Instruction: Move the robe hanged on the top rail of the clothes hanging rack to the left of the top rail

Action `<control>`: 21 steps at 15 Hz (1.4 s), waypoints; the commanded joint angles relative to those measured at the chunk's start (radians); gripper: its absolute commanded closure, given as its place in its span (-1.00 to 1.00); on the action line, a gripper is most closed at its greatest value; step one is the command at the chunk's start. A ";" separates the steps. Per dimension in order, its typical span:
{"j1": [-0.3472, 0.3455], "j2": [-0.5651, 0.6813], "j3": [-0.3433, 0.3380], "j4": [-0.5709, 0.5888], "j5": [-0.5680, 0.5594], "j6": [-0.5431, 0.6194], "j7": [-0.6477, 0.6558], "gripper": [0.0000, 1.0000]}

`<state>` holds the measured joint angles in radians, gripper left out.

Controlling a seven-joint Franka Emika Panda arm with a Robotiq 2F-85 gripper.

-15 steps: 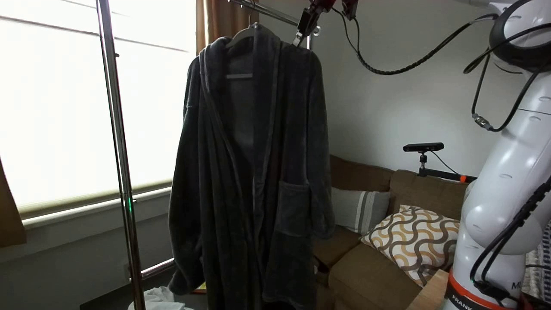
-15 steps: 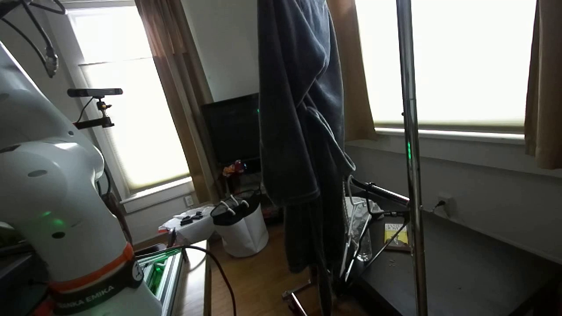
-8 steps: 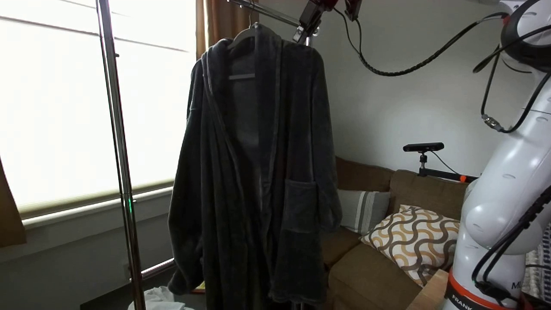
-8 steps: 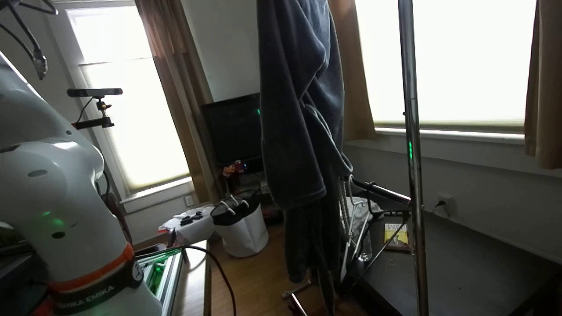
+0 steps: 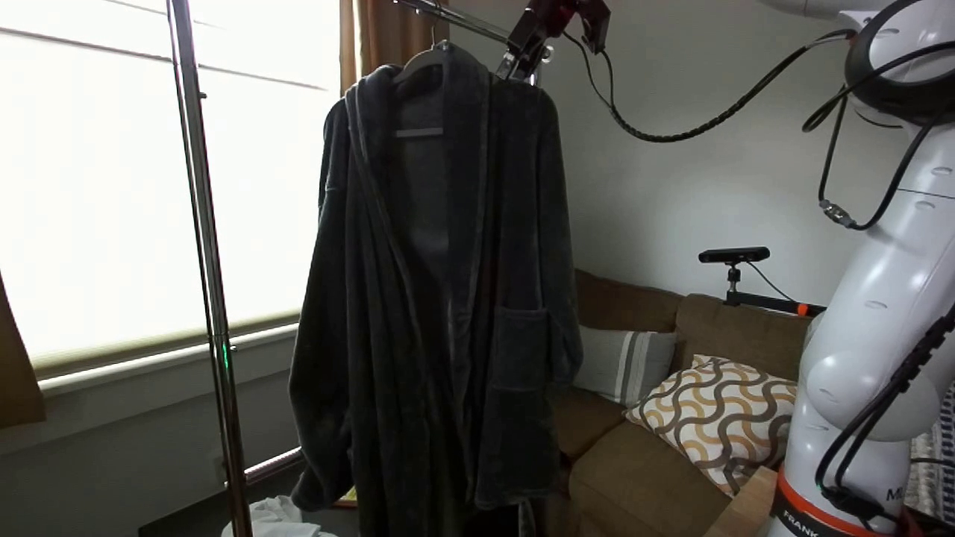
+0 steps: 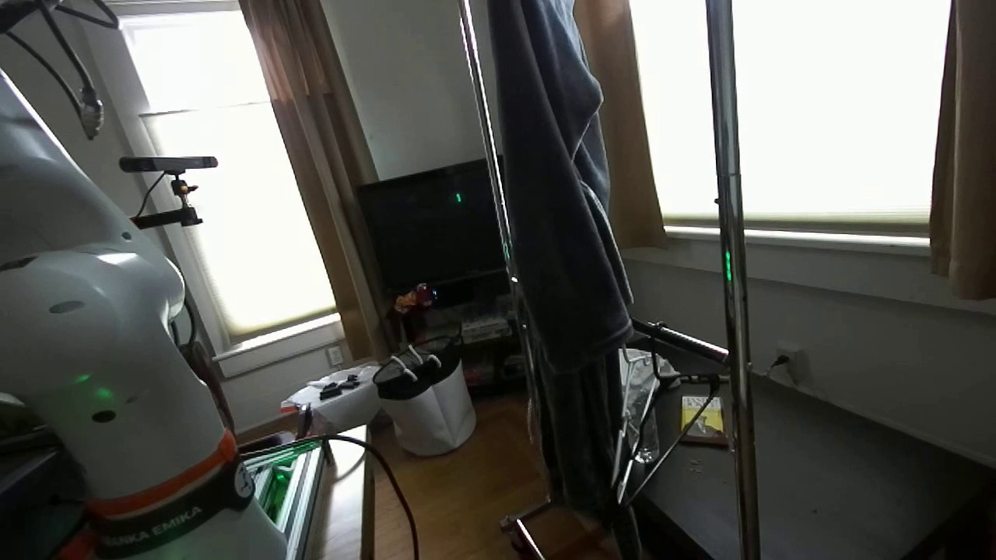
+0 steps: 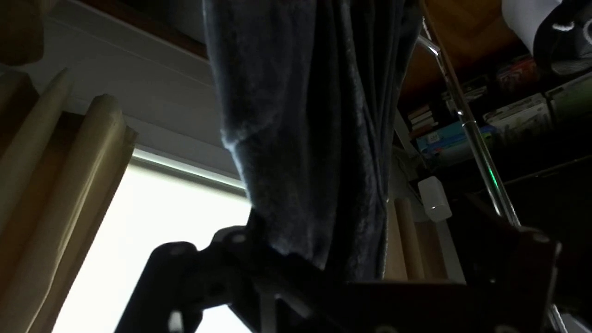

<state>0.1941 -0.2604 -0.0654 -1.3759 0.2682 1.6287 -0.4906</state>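
A: Since the earlier frame, the robe (image 6: 556, 194) is found displaced to the right in an exterior view, and the gripper (image 5: 513, 66) is found at about the same height, at the robe's shoulder.

B: Is the cloth held?

A: No. The gripper is fully open. Contact is likely but unconfirmed.

B: And the hanger (image 5: 419, 61)?

A: It is seen hooked on the top rail (image 5: 475, 25), with no clear travel along it. The robe is still hung there; a turn of the cloth is inferred rather than a slide.

B: Farther off?

A: A rack upright (image 6: 491, 155) is newly uncovered beside the robe, with the television (image 6: 428, 233) visible behind it.

B: And for the task?

A: Judged under way, not complete. The hanger itself needs to be carried along; if only cloth is pressed, a swing back may follow. Which end counts as left is unsettled.
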 commanded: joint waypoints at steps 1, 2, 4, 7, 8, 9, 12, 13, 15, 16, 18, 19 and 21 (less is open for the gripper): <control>0.001 0.006 -0.004 0.005 0.025 0.004 0.013 -0.92; 0.000 0.006 -0.005 0.009 0.022 -0.003 0.015 -0.53; -0.001 0.005 -0.008 0.009 0.023 -0.016 0.014 -0.39; -0.002 0.006 -0.013 0.007 0.027 -0.020 0.017 0.10; -0.002 0.007 -0.015 0.007 0.028 -0.021 0.017 0.23; -0.001 0.008 -0.019 0.007 0.033 -0.025 0.015 0.42; 0.000 0.009 -0.023 0.006 0.038 -0.027 0.013 0.86; 0.001 0.008 -0.024 0.006 0.040 -0.029 0.013 0.97; 0.003 0.002 -0.024 0.005 0.043 -0.038 0.005 1.00; 0.004 -0.001 -0.024 0.005 0.047 -0.045 0.003 1.00; 0.010 -0.021 -0.024 0.006 0.071 -0.077 -0.008 0.97; 0.013 -0.043 -0.016 0.000 0.072 -0.080 -0.001 0.96; 0.012 -0.067 -0.001 0.003 0.058 -0.069 0.018 0.96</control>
<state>0.1992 -0.2697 -0.0781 -1.3621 0.3169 1.5773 -0.4919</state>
